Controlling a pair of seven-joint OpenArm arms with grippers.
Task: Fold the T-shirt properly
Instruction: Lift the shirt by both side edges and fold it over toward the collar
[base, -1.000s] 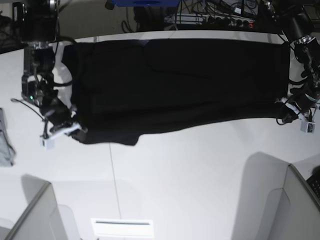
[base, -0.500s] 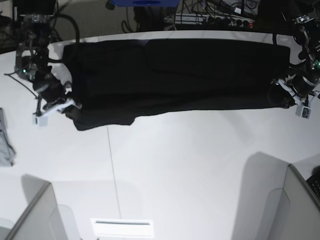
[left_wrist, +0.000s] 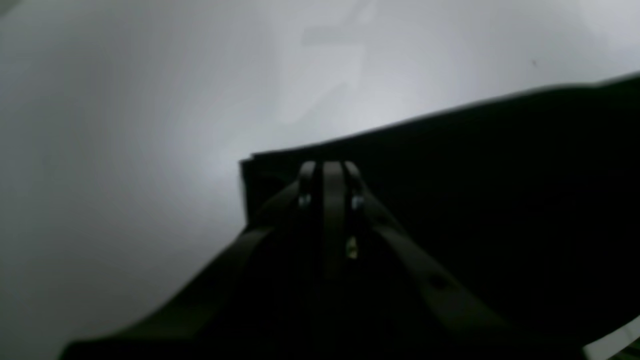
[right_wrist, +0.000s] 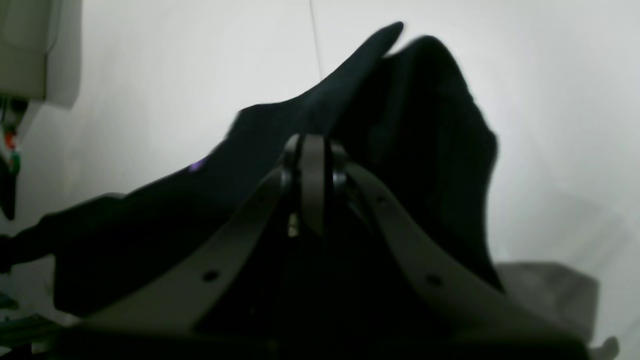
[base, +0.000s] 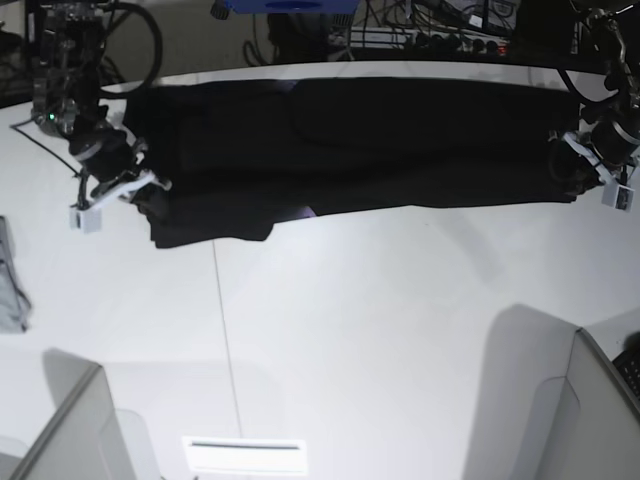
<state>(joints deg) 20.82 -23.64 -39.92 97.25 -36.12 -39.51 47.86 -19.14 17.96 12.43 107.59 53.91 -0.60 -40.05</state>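
The black T-shirt (base: 350, 145) lies stretched across the far half of the white table (base: 350, 330), its near edge lifted at both ends. In the base view my right gripper (base: 150, 190) is at the left end, shut on the cloth. My left gripper (base: 565, 170) is at the right end, also shut on the shirt's edge. The right wrist view has the closed fingers (right_wrist: 312, 165) pinching a raised fold of the T-shirt (right_wrist: 400, 125). In the left wrist view the closed fingers (left_wrist: 330, 180) grip a corner of the T-shirt (left_wrist: 475, 200).
A grey cloth piece (base: 8, 280) lies at the table's left edge, also seen as grey cloth (right_wrist: 550, 290) in the right wrist view. Grey dividers (base: 70, 430) stand at the near corners. Cables (base: 420, 35) run behind the far edge. A white label (base: 245, 455) sits near the front.
Both grippers have carried the shirt's near edge away toward the far side of the table. The black band of cloth is now narrower front to back.
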